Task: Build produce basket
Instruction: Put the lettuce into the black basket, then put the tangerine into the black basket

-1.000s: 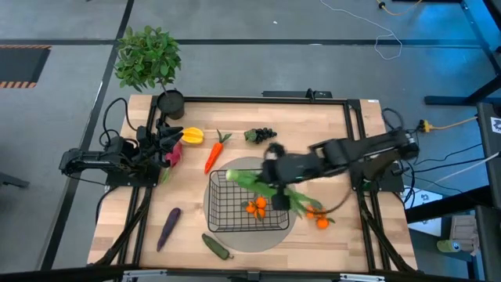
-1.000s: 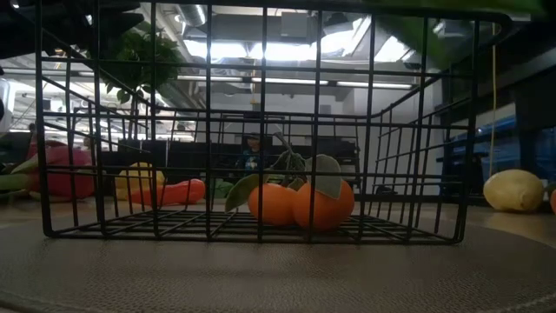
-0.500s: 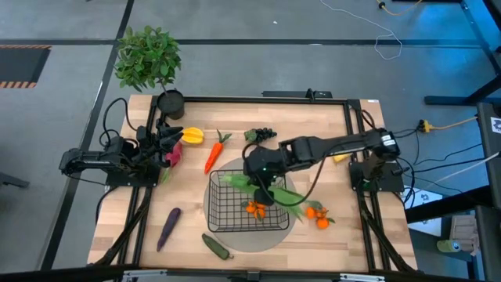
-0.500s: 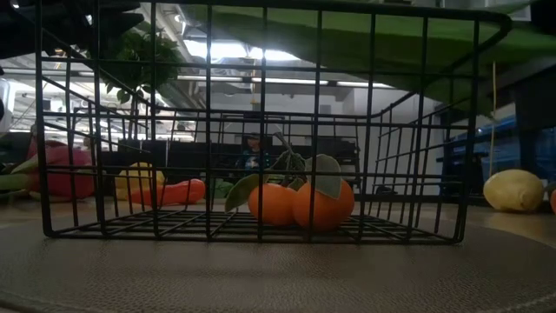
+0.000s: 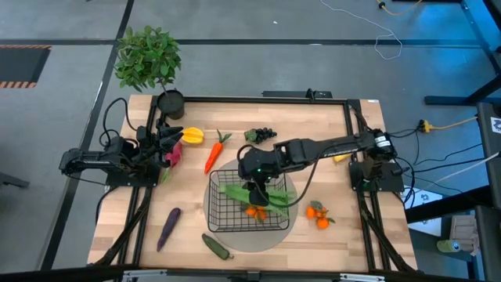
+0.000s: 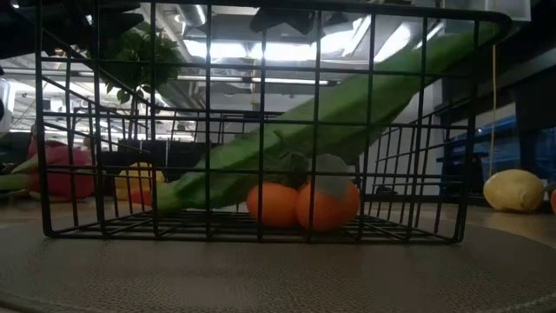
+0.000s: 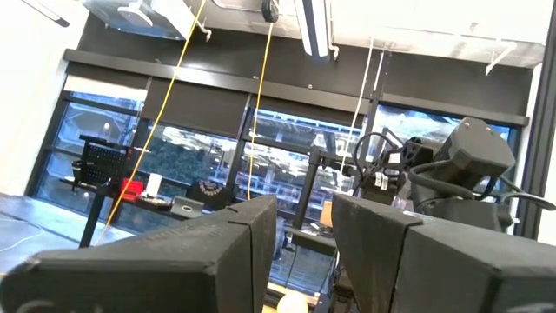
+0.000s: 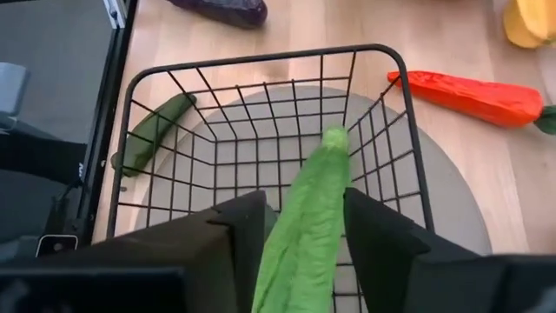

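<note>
Where my right gripper (image 5: 259,188) hangs: over the middle of the basket (image 8: 261,59), just above its rim, fingers spread to either side of the green beans (image 8: 308,200) and not gripping them as far as I can see.
Green beans: inside the basket, lying on a slant, low end on the wire floor, high end propped toward the rim; long, ribbed green bunch.
Tangerines in basket (image 6: 300,204): two round orange ones with leaves, under the leaning beans and touching them.
Basket: black wire grid, squarish, open sides, standing on a round grey woven mat (image 6: 261,269).
Just outside the basket: I see a green cucumber (image 8: 152,130) at the mat's edge; loose tangerines (image 5: 317,213) on the side toward the right arm's base.
Farther out on the wooden table (image 5: 329,125): purple eggplant (image 5: 168,227), orange carrot (image 8: 469,96), dark grapes (image 5: 261,135), lemon (image 6: 514,189).
Left gripper (image 5: 168,141): parked at the table's left edge beside the yellow pepper (image 5: 192,136) and pink dragon fruit (image 6: 65,174); I see its fingers apart with nothing between them.
In the way: nothing but the right arm itself, stretched across above the basket.
Beyond: black pot (image 5: 169,103), leafy plant (image 5: 147,59).
</note>
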Motion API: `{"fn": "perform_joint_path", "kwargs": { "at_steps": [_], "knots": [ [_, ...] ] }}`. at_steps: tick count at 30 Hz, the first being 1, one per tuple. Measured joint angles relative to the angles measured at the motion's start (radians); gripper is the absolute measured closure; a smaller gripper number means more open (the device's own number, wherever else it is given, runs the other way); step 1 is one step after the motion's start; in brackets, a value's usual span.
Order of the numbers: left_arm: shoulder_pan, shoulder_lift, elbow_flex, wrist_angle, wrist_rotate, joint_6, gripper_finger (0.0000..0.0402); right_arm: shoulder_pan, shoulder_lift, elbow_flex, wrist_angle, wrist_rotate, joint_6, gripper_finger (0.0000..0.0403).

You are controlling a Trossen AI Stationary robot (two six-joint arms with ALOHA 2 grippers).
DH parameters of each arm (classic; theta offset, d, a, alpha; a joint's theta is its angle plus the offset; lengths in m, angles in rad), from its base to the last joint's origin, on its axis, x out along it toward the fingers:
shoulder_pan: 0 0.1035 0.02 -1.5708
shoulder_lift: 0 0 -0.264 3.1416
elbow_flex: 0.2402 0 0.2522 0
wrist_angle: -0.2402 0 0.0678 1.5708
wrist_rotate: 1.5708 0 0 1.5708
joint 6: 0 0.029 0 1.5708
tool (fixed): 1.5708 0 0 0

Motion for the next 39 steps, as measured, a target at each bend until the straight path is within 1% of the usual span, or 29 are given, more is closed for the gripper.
{"fn": "perform_joint_path", "kwargs": {
  "at_steps": [4,7,10,13,19,24,30,39],
  "knots": [
    [0.000,0.000,0.000,0.000,0.000,0.000,0.0296,0.000,-0.028,0.031,-0.048,0.001,0.030,0.0259],
    [0.000,0.000,0.000,0.000,0.000,0.000,0.0296,0.000,-0.043,0.086,-0.124,0.002,0.067,0.0264],
    [0.000,0.000,0.000,0.000,0.000,0.000,0.0296,0.003,-0.054,0.131,-0.210,0.026,0.079,0.0265],
    [0.000,0.000,0.000,0.000,-0.001,0.000,0.0296,0.020,-0.069,0.161,-0.301,0.105,0.078,0.0266],
    [0.000,0.000,0.000,0.000,0.000,0.000,0.0296,0.070,-0.092,0.168,-0.487,0.332,0.136,0.0266],
    [0.000,0.000,0.000,0.000,-0.001,0.000,0.0296,0.122,-0.094,0.168,-0.620,0.435,0.247,0.0266],
    [0.000,0.000,0.000,-0.001,-0.001,0.000,0.0296,0.194,-0.094,0.168,-0.776,0.497,0.345,0.0266],
    [0.000,0.000,0.000,-0.002,0.000,0.000,0.0296,0.264,-0.141,0.163,-0.766,0.501,0.342,0.0266]
  ]
}}
